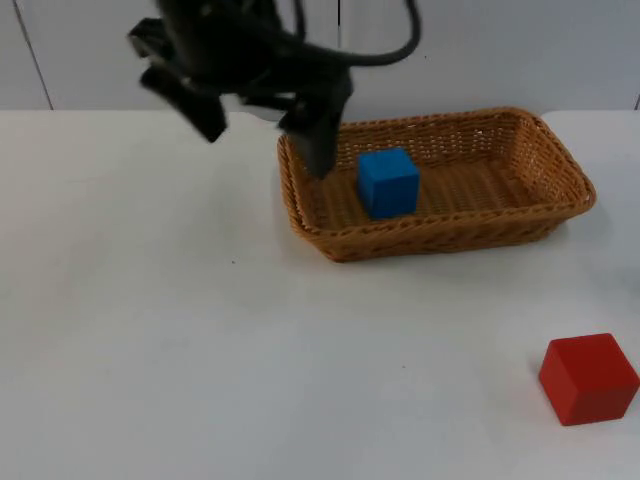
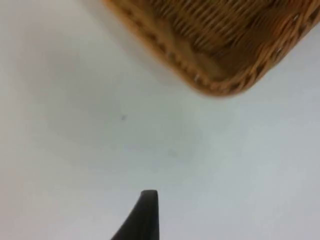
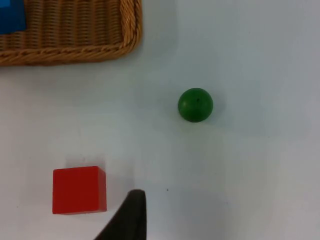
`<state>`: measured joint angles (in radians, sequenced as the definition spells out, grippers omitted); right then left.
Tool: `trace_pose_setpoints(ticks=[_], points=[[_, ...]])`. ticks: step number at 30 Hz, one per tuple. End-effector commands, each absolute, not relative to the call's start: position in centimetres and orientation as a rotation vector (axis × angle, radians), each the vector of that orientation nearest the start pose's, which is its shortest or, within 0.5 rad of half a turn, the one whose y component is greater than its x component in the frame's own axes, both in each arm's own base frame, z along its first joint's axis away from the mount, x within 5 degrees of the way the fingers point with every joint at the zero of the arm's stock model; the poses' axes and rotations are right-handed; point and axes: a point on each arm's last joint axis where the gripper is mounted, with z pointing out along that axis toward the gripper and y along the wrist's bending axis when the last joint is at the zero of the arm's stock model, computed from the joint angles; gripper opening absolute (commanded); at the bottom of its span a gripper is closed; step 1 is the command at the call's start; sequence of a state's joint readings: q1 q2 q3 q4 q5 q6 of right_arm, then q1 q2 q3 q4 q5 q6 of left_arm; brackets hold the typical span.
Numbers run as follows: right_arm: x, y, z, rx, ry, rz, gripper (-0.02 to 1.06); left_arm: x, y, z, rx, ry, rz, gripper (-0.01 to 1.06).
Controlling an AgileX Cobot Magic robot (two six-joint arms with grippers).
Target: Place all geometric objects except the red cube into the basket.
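Observation:
A blue cube (image 1: 388,182) lies inside the wicker basket (image 1: 450,238), toward its left end. My left gripper (image 1: 265,145) hovers over the basket's left rim, open and holding nothing, a little left of the cube. In the left wrist view a corner of the basket (image 2: 215,85) lies beyond one black fingertip (image 2: 145,215). The red cube (image 1: 588,378) rests on the table at the front right. In the right wrist view the red cube (image 3: 79,190) sits beside the right gripper's fingertip (image 3: 131,215), a green ball (image 3: 195,105) lies farther on, and the basket (image 3: 75,52) with the blue cube (image 3: 11,15) lies beyond.
The white table (image 1: 200,350) stretches wide to the left of and in front of the basket. The grey partition wall (image 1: 500,50) stands just behind the basket.

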<state>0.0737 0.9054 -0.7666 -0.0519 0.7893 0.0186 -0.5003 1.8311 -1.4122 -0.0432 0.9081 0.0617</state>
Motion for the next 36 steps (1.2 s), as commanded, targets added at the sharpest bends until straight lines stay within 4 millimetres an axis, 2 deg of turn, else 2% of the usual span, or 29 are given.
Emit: trace_pose_setpoints(ticks=[1,3,4,7,11,12,16,17,20,25,31,34,36], points=[[16.8,0.8,31.3,-0.083,2.401,-0.013,1.05,32.6,-17.8,24.6,0.713,2.677,-0.140,0.95],[16.8,0.8,31.3,-0.083,2.401,-0.013,1.05,31.2,-16.4,24.2,0.664,2.683,-0.130,0.95],[16.8,0.8,31.3,-0.083,2.401,-0.013,1.05,31.2,-16.4,24.2,0.664,2.683,-0.130,0.95],[16.8,0.9,31.3,-0.079,2.401,-0.006,1.05,29.6,-13.1,23.9,0.540,2.711,-0.137,0.95],[16.8,1.0,31.3,-0.075,2.402,0.012,1.05,28.5,-9.2,23.3,0.402,2.765,-0.103,0.95],[16.8,1.0,31.3,-0.075,2.402,0.012,1.05,28.5,-9.2,23.3,0.402,2.765,-0.103,0.95],[16.8,1.0,31.3,-0.075,2.402,0.012,1.05,27.1,-5.3,22.6,0.251,2.813,-0.071,0.95],[16.8,1.0,31.3,-0.075,2.402,0.012,1.05,27.1,-5.3,22.6,0.251,2.813,-0.071,0.95],[16.8,1.0,31.3,-0.075,2.400,0.013,1.05,25.3,-3.0,22.0,0.162,2.842,-0.143,0.95],[16.8,1.0,31.3,-0.075,2.400,0.013,1.05,23.0,-1.6,21.6,0.101,2.829,-0.226,0.95],[16.8,1.0,31.3,-0.075,2.400,0.013,1.05,21.1,-1.5,23.3,0.120,2.754,-0.219,0.96],[16.8,1.0,31.3,-0.075,2.400,0.013,1.05,20.0,-1.3,23.1,0.076,2.767,-0.187,1.05],[16.8,1.0,31.3,-0.075,2.400,0.013,1.05,19.9,-1.2,23.1,0.069,2.768,-0.181,1.05]])
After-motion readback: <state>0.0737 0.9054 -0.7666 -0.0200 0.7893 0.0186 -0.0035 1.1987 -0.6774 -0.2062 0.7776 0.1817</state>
